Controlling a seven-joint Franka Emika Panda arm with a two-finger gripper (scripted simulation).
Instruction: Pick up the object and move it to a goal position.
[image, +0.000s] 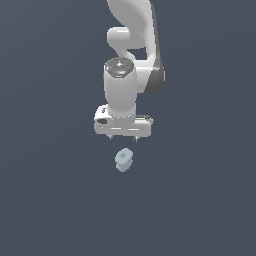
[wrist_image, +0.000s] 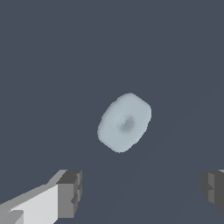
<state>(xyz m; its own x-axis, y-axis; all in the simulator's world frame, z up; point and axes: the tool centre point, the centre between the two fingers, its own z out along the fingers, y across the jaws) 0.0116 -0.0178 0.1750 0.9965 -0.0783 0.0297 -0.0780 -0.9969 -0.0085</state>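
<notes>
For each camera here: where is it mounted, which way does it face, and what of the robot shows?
Exterior view: off the arm, facing the white arm and gripper hanging above the pale object.
Wrist view: on the wrist, looking past two spread fingers at the object.
Shared: the object and the gripper; nothing is held.

The scene is seen in the exterior view from off the arm, well back, with the object (image: 123, 159) just below the gripper (image: 123, 138) at mid-frame. In the wrist view the object (wrist_image: 124, 123) is looked down on from close by, beyond the fingers (wrist_image: 70, 194). Object and fingertips are shared by both views.
</notes>
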